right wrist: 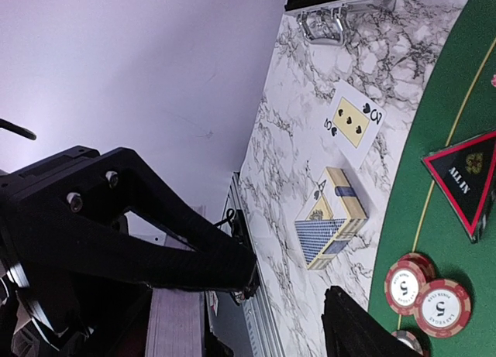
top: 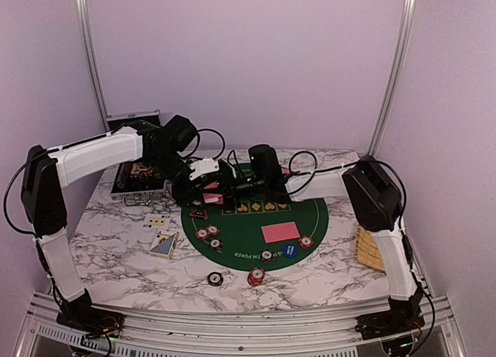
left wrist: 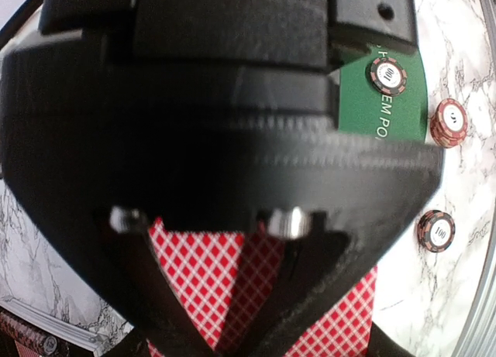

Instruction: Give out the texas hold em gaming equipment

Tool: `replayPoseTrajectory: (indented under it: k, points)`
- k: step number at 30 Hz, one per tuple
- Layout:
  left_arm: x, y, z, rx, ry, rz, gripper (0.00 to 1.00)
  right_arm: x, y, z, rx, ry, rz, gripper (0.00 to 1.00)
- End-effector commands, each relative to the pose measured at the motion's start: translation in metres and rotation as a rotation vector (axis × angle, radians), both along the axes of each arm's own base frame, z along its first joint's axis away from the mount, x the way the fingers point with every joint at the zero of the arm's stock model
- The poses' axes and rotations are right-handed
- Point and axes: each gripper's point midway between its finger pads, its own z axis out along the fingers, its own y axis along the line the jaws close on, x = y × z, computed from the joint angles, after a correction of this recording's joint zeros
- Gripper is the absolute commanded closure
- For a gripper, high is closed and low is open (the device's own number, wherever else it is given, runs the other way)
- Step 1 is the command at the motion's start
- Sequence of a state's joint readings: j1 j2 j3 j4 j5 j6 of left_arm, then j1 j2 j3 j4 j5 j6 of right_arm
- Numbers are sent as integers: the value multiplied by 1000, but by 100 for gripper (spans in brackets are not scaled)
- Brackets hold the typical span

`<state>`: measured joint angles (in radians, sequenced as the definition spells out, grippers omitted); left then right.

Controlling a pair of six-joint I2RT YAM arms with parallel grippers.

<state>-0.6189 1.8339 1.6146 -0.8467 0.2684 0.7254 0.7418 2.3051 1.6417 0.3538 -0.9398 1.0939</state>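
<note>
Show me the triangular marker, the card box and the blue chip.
triangular marker (right wrist: 463,179): right wrist view, on its black middle.
card box (right wrist: 329,217): right wrist view, on the box's middle.
blue chip (top: 291,251): top view, on its centre.

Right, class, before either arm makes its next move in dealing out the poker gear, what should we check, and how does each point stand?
1. Left fingers gripping the red-backed cards: cannot tell; cards fill the view behind them.
2. Right fingers free: ok, open, nothing between.
3. Single red-backed card flat on the green mat: ok.
4. Every chip on the mat: not ok; two chips sit on the marble table.
5. Room between the arms: cannot tell; both wrists crowd the mat's far edge.
</note>
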Motion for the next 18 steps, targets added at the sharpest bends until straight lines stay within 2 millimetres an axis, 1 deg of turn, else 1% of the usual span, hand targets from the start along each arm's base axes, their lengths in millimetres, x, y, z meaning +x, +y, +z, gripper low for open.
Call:
replayPoseTrajectory:
  k: [1,6,13,18]
  points:
    - [-3,-2,22,-35,-29,-16,100,9,-21,-8,-45,5,-42,32]
    - [-3,-1,22,-34,-30,-15,100,11,-27,-2,-61,-20,-52,35]
    - [-2,1,17,-17,-28,-13,100,13,-33,22,-33,-59,-50,41]
    - [-1,1,16,-14,-28,-10,100,15,-44,32,-35,-77,-61,43]
